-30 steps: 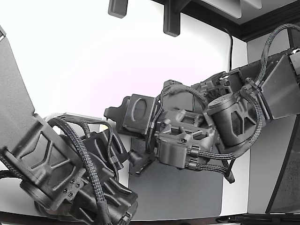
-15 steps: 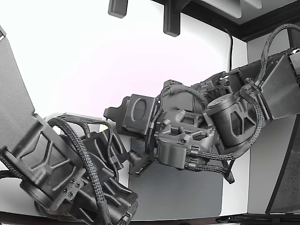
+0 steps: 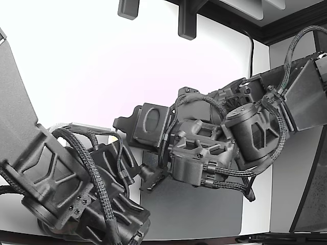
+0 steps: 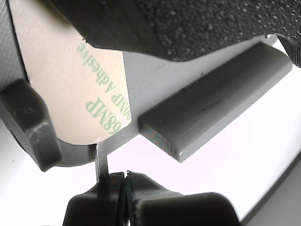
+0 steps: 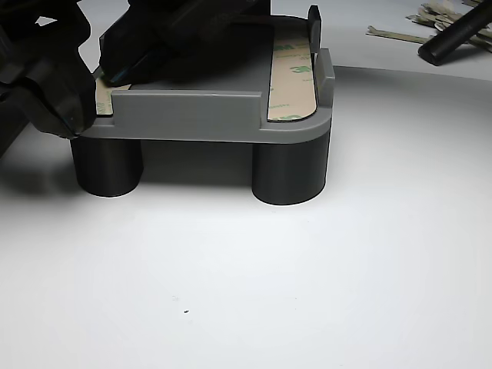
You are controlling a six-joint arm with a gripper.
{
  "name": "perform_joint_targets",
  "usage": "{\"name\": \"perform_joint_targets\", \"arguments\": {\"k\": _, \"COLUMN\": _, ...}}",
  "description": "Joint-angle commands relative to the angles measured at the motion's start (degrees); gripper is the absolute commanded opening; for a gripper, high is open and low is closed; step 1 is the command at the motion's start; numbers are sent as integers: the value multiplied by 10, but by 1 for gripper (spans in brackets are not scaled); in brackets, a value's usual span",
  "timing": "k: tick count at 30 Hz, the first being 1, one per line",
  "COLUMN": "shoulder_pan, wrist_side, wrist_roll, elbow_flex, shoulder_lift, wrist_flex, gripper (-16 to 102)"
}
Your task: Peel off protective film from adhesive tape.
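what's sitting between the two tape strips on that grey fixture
In the other view, a raised grey wall of the fixture lies between the gripper-side strip and the far strip. Nothing loose shows.

Raised ledge beside taped recess

Tape strips on raised fixture, scraps behind.
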Motion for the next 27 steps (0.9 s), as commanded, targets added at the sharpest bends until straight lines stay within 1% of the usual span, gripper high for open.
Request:
{"name": "perform_joint_targets", "arguments": {"k": 1, "shoulder_pan": -2, "wrist_side": -3, "wrist_roll": 1, "elbow_flex": -19, "shoulder_lift": 11, "wrist_flex": -2, "gripper": -11}}
{"name": "perform_joint_targets", "arguments": {"k": 27, "shoulder_pan": 1, "wrist_side": -9, "wrist_roll": 4, "elbow_flex": -8, "shoulder_lift": 27, "wrist_flex": -13, "gripper": -11}}
